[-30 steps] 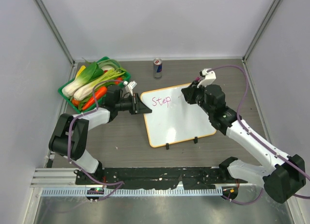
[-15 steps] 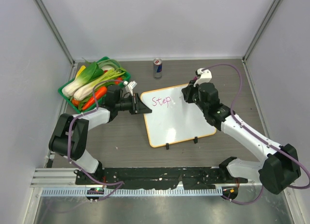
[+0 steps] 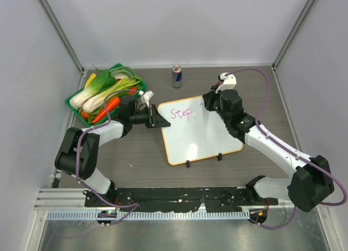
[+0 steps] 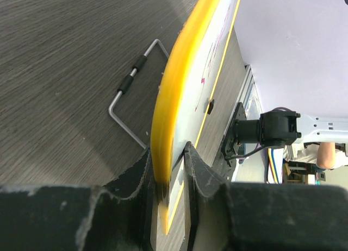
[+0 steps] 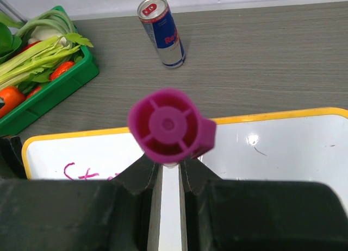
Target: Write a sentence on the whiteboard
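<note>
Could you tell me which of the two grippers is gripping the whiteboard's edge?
The left gripper: its jaws pinch the whiteboard rim, whereas the right gripper holds a magenta marker over the board.

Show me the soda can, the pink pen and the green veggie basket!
soda can [image 5: 163, 36]: right wrist view, on its blue and silver side.
pink pen [image 5: 168, 125]: right wrist view, on its round end cap.
green veggie basket [image 5: 60, 91]: right wrist view, on its outer wall.

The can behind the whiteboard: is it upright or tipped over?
Upright: the can stands on its base, its round top facing up.
</note>
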Robot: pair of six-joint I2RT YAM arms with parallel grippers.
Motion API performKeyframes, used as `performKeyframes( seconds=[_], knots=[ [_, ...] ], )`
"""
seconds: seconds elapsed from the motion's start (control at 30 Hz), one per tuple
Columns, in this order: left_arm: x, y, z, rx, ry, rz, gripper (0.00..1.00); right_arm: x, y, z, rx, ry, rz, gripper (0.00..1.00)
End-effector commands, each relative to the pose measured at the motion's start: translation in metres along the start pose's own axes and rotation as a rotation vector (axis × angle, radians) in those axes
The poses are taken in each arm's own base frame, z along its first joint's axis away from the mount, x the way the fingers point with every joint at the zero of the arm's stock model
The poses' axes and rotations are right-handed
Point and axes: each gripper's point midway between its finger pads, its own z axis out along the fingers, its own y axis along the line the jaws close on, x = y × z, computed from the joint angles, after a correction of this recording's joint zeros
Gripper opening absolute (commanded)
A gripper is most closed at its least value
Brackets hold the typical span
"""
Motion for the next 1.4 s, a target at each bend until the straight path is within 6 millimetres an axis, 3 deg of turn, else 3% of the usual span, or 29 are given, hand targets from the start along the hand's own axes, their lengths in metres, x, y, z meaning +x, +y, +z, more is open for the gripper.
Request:
performKeyframes(
  seconds=[0.0,0.2,0.53,1.37],
  knots=[
    [0.025,0.028,0.005,-0.118,0.056,0.014,0.00,-0.030,0.006,0.006,0.013,-0.088,0.021,0.01],
    [0.026,0.027,0.005,-0.116,0.058,0.014,0.00,-0.016,0.002,0.010,0.029,-0.054,0.018,0.01],
    [0.026,0.027,0.005,-0.117,0.056,0.015,0.00,-0.010,0.009,0.011,-0.012,-0.030,0.014,0.01],
    [0.027,0.027,0.005,-0.116,0.058,0.014,0.00,0.022,-0.002,-0.009,-0.017,0.070,-0.024,0.01]
  ],
)
